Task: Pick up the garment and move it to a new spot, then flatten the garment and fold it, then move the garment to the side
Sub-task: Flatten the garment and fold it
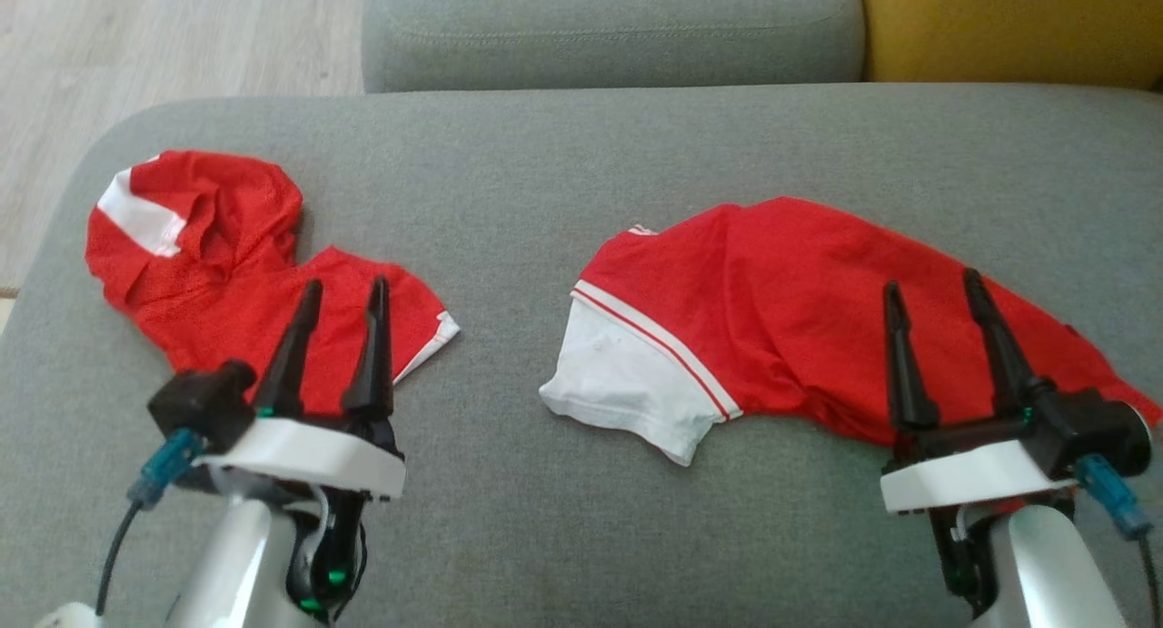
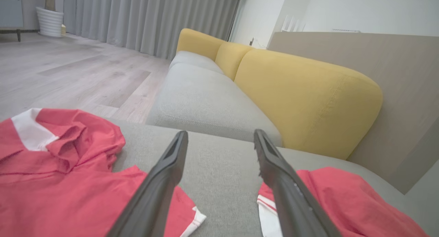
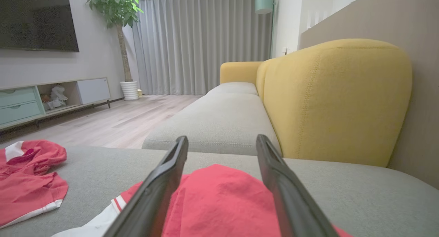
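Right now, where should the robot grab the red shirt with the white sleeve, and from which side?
On the red shirt, probably pinch the near end of the white sleeve, where it meets the red body. The cloth bunches into raised folds next to it, which gives something to grip. Come down from above, on the robot's side; the open right gripper hovers to the right of that part.

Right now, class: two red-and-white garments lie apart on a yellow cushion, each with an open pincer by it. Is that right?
No. The cushion is grey, not yellow; the yellow piece is the backrest, as the head view shows. The rest holds: left garment and right garment lie apart, left pincer and right pincer open.
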`<state>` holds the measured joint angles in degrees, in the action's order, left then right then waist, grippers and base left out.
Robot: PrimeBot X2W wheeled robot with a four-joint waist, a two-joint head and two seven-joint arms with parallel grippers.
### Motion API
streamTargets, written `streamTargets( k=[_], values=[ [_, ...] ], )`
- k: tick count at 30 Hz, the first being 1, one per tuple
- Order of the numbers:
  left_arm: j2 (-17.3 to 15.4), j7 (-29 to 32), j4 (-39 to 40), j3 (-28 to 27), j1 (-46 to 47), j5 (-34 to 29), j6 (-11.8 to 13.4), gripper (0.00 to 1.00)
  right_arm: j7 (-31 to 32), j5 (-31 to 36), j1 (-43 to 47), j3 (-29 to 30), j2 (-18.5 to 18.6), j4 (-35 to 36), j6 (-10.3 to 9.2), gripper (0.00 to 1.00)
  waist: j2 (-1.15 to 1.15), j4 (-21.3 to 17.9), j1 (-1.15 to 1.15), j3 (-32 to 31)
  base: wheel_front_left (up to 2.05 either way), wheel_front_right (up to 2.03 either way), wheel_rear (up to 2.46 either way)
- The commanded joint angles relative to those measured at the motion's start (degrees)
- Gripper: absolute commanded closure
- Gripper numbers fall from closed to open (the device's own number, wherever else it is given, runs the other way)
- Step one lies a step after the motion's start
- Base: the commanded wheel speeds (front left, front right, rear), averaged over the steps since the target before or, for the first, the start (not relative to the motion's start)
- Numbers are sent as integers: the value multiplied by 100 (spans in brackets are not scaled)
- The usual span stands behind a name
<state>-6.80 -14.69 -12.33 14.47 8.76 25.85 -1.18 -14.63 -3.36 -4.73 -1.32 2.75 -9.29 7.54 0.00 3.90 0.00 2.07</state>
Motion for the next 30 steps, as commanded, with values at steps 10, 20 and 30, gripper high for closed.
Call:
streamTargets(
  k=[10,20,30],
  values=[
    [248,-30,87,-454,593,-376,-429,0,368,-110,-435,-1643,377,122,-5,0,0,412,0,507,0,0,0],
    [374,-30,-40,-430,748,-463,-547,0,613,-170,-915,-2666,851,-932,-5,0,0,813,0,921,0,0,0],
    [390,-30,-72,-268,863,-263,-563,0,635,-20,-1494,-3030,1019,-2353,-5,0,0,1140,0,1163,0,0,0]
  ],
)
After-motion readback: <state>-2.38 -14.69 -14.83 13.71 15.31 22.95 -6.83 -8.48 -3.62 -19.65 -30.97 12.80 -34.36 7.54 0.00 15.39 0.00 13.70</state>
